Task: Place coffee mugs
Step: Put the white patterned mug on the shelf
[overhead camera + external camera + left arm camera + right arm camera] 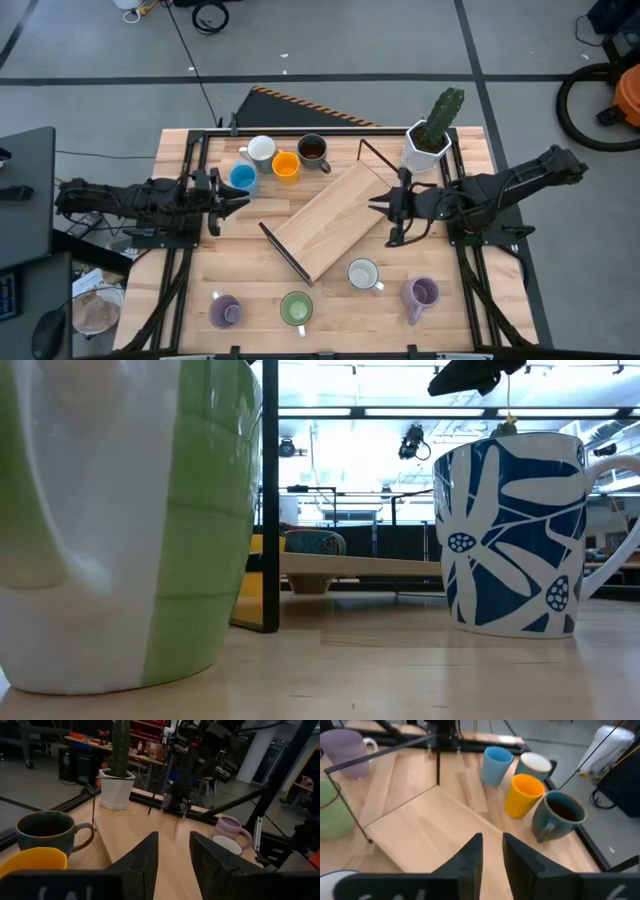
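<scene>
- Wooden slats make up the worktop point(200, 285), with a pale wooden shelf board point(330, 215) on a thin black frame lying aslant at its middle.
- Cactus pot point(428, 145), white and taller than any mug, stands at about 1 o'clock from the board.
- Left claw point(243, 200) hangs at 9 o'clock of the board, its fingers slightly apart and holding nothing; the left wrist view shows a gap between them.
- Right claw point(374, 205) hangs at 3 o'clock of the board, fingers a narrow gap apart, also bare.
- Four mugs cluster at 11 to 12 o'clock: a white mug point(261, 150), a blue mug point(242, 178), an orange mug point(286, 166) and a dark mug point(313, 149) with a dark inside and a teal-looking glaze in the right wrist view.
- Four more sit along the near edge, 5 to 7 o'clock: a purple mug point(224, 311), a green mug point(296, 309), a second white mug point(363, 274) patterned in blue, and a second purple mug point(421, 294).
- All eight stand upright on the worktop, none on the board.
</scene>
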Available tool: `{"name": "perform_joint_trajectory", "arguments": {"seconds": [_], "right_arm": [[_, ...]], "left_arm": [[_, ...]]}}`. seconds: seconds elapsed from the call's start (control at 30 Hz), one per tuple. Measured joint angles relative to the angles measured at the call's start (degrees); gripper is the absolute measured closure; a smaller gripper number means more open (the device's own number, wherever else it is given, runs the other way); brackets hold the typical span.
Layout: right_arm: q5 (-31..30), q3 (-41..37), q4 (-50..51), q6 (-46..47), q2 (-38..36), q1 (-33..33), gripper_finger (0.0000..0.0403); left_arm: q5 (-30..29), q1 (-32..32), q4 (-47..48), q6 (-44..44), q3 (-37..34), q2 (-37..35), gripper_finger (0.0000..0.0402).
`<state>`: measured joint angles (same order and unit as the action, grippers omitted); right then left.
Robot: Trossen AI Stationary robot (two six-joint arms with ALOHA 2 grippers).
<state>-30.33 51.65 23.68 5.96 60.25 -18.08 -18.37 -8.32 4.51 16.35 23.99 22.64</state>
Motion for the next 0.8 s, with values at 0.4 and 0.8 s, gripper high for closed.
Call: {"name": "perform_joint_trajectory", "arguments": {"seconds": [0.4,0.8], "right_arm": [[0.4,13.5,16.2,10.5,13.2,-6.4,0.0276],[2.1,24.7,27.6,20.7,24.7,-11.6,0.0275]], "left_arm": [[0.0,0.0,1.0,2.6,0.0,1.0,0.0285],[-0.1,0.0,1.4,2.5,0.0,1.0,0.0285]]}}
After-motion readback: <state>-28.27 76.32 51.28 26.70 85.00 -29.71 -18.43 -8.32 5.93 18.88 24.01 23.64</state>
